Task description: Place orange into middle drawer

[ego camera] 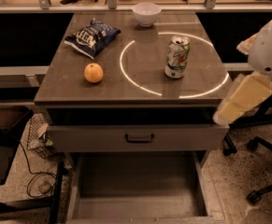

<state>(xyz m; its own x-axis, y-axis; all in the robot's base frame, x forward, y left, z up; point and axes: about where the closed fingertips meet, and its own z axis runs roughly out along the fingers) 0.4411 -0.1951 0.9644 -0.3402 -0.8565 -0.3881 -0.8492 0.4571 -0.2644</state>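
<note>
The orange [93, 73] sits on the left part of the cabinet top [140, 85], in front of a blue chip bag. The middle drawer [135, 188] is pulled out below, its flat grey floor bare. Above it is a grey drawer front [182, 136] with a dark bar handle. My gripper [242, 98] shows as a pale cream part at the right edge, beside the cabinet's right front corner and far from the orange. The white arm housing [271, 50] is above it.
A blue chip bag [92, 36], a white bowl [146, 13] and a soda can [177, 56] stand on the top. A wire basket [38, 136] and cables lie at the left. Office chair legs [261, 171] are at the right.
</note>
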